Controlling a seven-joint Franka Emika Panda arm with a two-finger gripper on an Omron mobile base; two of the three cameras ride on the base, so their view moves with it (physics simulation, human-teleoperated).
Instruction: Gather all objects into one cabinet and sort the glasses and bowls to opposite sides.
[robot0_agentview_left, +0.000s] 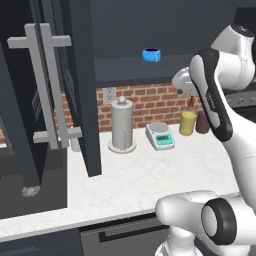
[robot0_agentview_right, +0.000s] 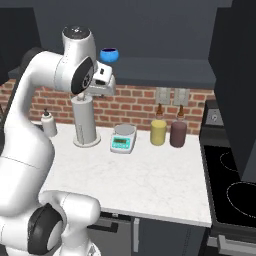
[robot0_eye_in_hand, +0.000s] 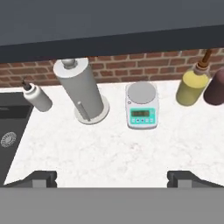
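Observation:
One small glossy blue bowl (robot0_agentview_left: 151, 55) (robot0_agentview_right: 109, 55) stands on the dark shelf floor of the open wall cabinet (robot0_agentview_left: 135, 71) (robot0_agentview_right: 165, 67), near its back. The glasses are out of view. My hand (robot0_agentview_right: 102, 80) hangs in front of that shelf and looks down at the counter. My gripper (robot0_eye_in_hand: 112, 178) is open, its two fingertips (robot0_eye_in_hand: 43, 178) stand wide apart and nothing is between them.
On the white counter (robot0_eye_in_hand: 113, 148) stand a grey paper-towel stand (robot0_agentview_left: 122, 125) (robot0_eye_in_hand: 83, 89), a small scale (robot0_agentview_left: 160, 135) (robot0_eye_in_hand: 141, 105), a yellow bottle (robot0_agentview_right: 158, 131) (robot0_eye_in_hand: 191, 85), a dark red bottle (robot0_agentview_right: 178, 132) and a soap dispenser (robot0_eye_in_hand: 37, 97). An open cabinet door (robot0_agentview_left: 85, 85) juts out left. A stove (robot0_agentview_right: 230, 185) lies right.

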